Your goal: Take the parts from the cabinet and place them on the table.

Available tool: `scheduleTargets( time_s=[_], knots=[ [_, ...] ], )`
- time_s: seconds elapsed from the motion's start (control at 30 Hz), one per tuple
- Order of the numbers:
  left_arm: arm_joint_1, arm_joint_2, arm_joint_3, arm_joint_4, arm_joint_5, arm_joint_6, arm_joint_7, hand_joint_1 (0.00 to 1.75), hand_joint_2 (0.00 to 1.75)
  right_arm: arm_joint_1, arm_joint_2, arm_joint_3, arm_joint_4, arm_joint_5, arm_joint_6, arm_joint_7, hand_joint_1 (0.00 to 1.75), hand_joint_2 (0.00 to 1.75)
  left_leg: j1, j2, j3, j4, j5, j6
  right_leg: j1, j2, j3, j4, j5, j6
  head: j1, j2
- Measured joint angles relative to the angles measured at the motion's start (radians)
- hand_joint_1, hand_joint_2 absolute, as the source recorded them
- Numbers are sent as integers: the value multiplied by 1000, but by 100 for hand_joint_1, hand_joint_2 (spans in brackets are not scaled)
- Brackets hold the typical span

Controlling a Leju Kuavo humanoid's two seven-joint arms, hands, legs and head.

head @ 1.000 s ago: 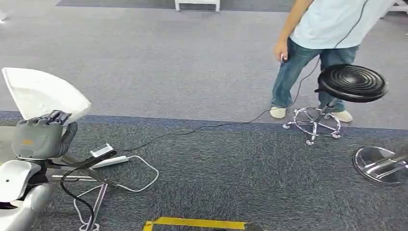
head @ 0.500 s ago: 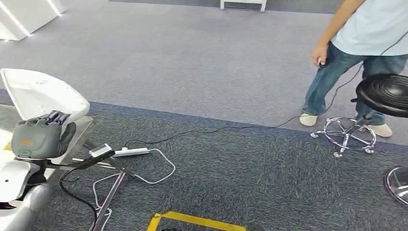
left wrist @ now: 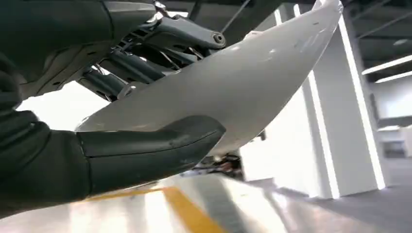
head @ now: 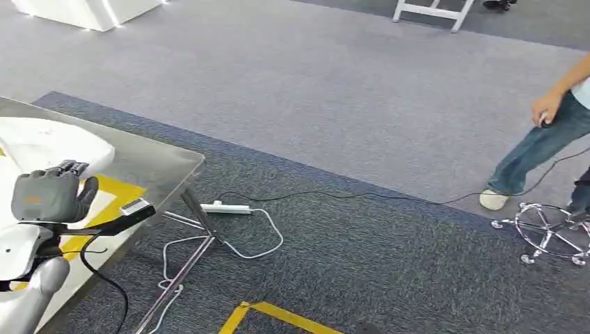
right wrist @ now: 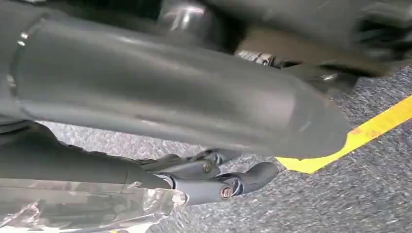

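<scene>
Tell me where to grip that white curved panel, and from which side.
Pinch its thin rim, coming in edge-on: the white panel is a broad, shallow shell, too wide to wrap. The left hand grips it so, thumb on one face, fingers on the other.

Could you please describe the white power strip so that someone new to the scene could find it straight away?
Start at the steel table on the left and follow its near leg down to the dark carpet. The white power strip lies there beside the leg. Unlike the loose white cable looped nearby, it is a straight, flat bar.
</scene>
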Motion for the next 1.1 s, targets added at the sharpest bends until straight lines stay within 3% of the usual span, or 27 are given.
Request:
scheduleTargets(
  time_s=[0.03, 0.07, 0.13, 0.17, 0.2, 0.23, 0.33, 0.37, 0.4, 0.43, 0.5, 0.53, 0.57, 0.6, 0.63, 0.67, 0.7, 0.73, 0.77, 0.83, 0.87, 0.9, 0.93, 0.97, 1.03, 1.07, 1.1],
  knots=[
    [0, 0, 3, 13, 0, -1, 1, 175, 175, 2, 0, 0, 0, 2, 0, 0, 0, 0, 0, -16, 0, 0, 0, 0, 1, 1, -21, 19, 8, -3, 1, 0],
    [0, 0, 5, 23, -3, -2, 2, 175, 175, 2, 0, 0, 0, 5, 1, -1, 0, 0, 0, -31, 1, 0, 0, 0, 2, 2, -17, -9, 40, -7, 1, 0],
    [0, 0, 9, 40, -10, -2, 2, 175, 175, 0, 0, 0, 0, 6, 1, -4, 0, 0, 1, -63, 4, 0, 0, -1, 1, 20, 51, -176, 143, -16, 0, 0],
    [0, 0, 11, 45, -10, -2, 3, 175, 175, -1, 0, 0, 0, 8, 1, -5, 0, 0, 3, -75, 5, 0, -1, -3, -2, 60, 88, -261, 181, -18, 0, 0],
    [-1, -1, 13, 50, -11, -2, 5, 175, 175, -2, 0, 0, 0, 9, 1, -6, 0, 0, 0, -86, 0, 2, -1, -10, -10, 109, 101, -293, 166, -20, 0, 0],
    [-3, -1, 17, 55, -11, 0, 6, 175, 175, -2, 0, 0, 0, 10, 1, -8, 0, 0, 4, -100, -5, 4, 1, -17, -8, 95, 112, -300, 167, -17, 0, 0],
    [1, -1, 26, 70, -11, 0, 8, 175, 175, -2, 0, 0, 0, 11, 0, -9, 0, 0, 13, -133, -9, -9, 12, -39, -3, 66, 116, -304, 171, -29, -1, 0],
    [4, 0, 27, 73, -11, 0, 8, 175, 175, -5, 0, 0, 0, 12, 0, -9, 0, 0, 12, -105, -11, -3, 5, -41, -8, 49, 119, -312, 176, -37, -1, 0],
    [1, 2, 28, 75, -11, 0, 8, 175, 175, -6, 0, 0, 0, 13, 0, -10, 0, 0, 3, -42, -27, 30, -22, -44, -7, 40, 121, -316, 177, -43, -10, 0],
    [-3, 0, 28, 76, -11, 0, 9, 175, 175, -6, 0, 0, 0, 13, 0, -12, 0, 0, 2, -8, -55, 90, -58, -47, -6, 27, 121, -317, 176, -46, -11, 0],
    [-2, -4, 27, 80, -13, 0, 9, 175, 175, -1, 0, 0, 0, 13, 0, -12, 0, 0, 4, 17, -134, 259, -131, -52, -4, -5, 121, -317, 173, -50, -11, 0],
    [0, -5, 27, 83, -13, 0, 9, 175, 175, -1, 0, 0, 0, 13, 0, -12, 0, 0, 4, 18, -154, 299, -137, -53, -4, -18, 121, -317, 173, -50, -11, 0],
    [1, -6, 27, 87, -14, -1, 9, 175, 175, -1, 0, 0, 0, 13, 0, -12, 0, 0, 5, 18, -150, 292, -120, -55, -4, -33, 122, -316, 171, -50, -11, 0],
    [0, -6, 27, 89, -14, -1, 9, 175, 175, -1, 0, 0, 0, 13, 0, -12, 0, 0, 6, 20, -127, 246, -87, -56, -5, -46, 123, -316, 170, -48, -11, 0],
    [0, -6, 27, 90, -14, -1, 9, 175, 175, -2, 0, 0, 0, 13, 0, -13, 0, 0, 6, 29, -82, 163, -43, -56, -5, -59, 126, -316, 167, -44, -11, 0],
    [0, -6, 28, 90, -14, -1, 9, 175, 175, -3, 0, 0, 0, 13, 0, -14, 0, 0, 6, 51, -32, 74, -6, -56, -6, -70, 131, -315, 164, -40, -11, 0],
    [-2, -6, 28, 90, -16, -1, 9, 175, 175, -4, 0, 0, 0, 13, 0, -14, 0, 0, 0, 116, 5, 7, -2, -58, 0, -80, 135, -314, 159, -33, -12, 0],
    [-7, -8, 27, 90, -18, -2, 9, 175, 175, -5, 0, 0, 0, 14, 0, -15, 0, 0, -3, 106, 7, -6, -4, -42, 9, -90, 134, -306, 152, -26, -15, 0],
    [-6, -9, 27, 90, -22, -2, 9, 175, 175, -4, 0, 0, 0, 14, 0, -15, 0, 0, -4, 96, 5, -3, -6, -35, 10, -100, 138, -310, 152, -23, -7, 0],
    [-2, -8, 27, 91, -25, -5, 11, 175, 175, -4, 0, 0, 0, 14, 0, -14, 0, 0, -7, 66, 2, -2, -6, -22, 9, -128, 149, -314, 148, -16, -9, 0],
    [-2, -8, 27, 91, -26, -7, 11, 175, 175, -5, 0, 0, 0, 15, 0, -14, 0, 0, -3, 53, 5, -3, -4, -15, 7, -131, 150, -312, 140, -9, -8, 0],
    [-2, -8, 27, 91, -27, -8, 11, 175, 175, -7, 0, 0, 0, 15, 0, -14, 0, 0, 1, 43, 6, -4, -3, -11, 2, -73, 138, -287, 120, 0, -4, 0],
    [-4, -8, 27, 91, -27, -10, 12, 175, 175, -8, 0, 0, 0, 15, 0, -14, 0, 0, 3, 32, 6, -4, -3, -7, 0, -31, 111, -227, 86, 1, -2, 0],
    [-5, -10, 27, 91, -27, -10, 13, 175, 175, -8, 0, 0, 0, 15, 1, -14, 0, 0, 3, 23, 5, -4, -4, -3, 0, -12, 71, -143, 48, 3, 0, 0],
    [-3, -13, 26, 93, -31, -15, 13, 175, 175, -2, 0, 0, 0, 16, 1, -13, 0, 0, 0, -7, 4, -4, -4, -1, 1, 0, -7, 4, 2, 1, -2, 0],
    [-2, -13, 26, 93, -33, -18, 13, 175, 175, 0, 0, 0, 0, 16, 1, -13, 0, 0, 0, -21, 4, -4, -4, -1, 2, 1, -15, 7, 14, -2, -1, 0],
    [-2, -13, 26, 94, -33, -20, 13, 175, 175, 0, 0, 0, 0, 16, 2, -13, 0, 0, 0, -39, 5, -3, -4, -1, 2, 4, 0, -39, 54, -7, -1, 0]
  ],
)
